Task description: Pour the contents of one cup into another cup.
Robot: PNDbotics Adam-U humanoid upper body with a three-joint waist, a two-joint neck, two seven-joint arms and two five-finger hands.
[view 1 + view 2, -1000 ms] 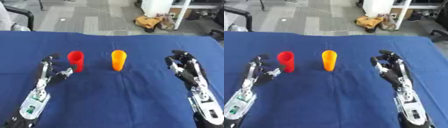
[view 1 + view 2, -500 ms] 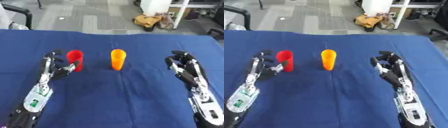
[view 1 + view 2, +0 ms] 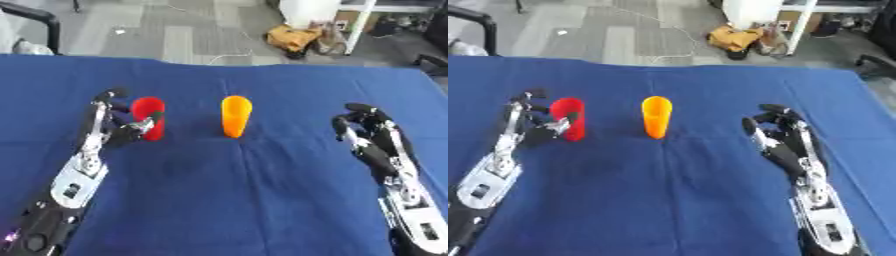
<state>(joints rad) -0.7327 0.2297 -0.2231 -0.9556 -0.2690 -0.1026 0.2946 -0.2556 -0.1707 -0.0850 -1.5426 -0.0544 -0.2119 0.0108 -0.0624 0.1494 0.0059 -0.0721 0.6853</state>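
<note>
I see one red cup [image 3: 149, 116] and one orange cup [image 3: 235, 115] on a plain dark blue tablecloth [image 3: 262, 200]. My left hand [image 3: 118, 131] and right hand [image 3: 372, 142] are black with silver parts.

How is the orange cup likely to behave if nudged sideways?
The orange cup stands tall and narrows toward its base, so it would probably tip rather than slide. The blue cloth likely adds grip. Once down, its taper suggests a curved roll.
</note>
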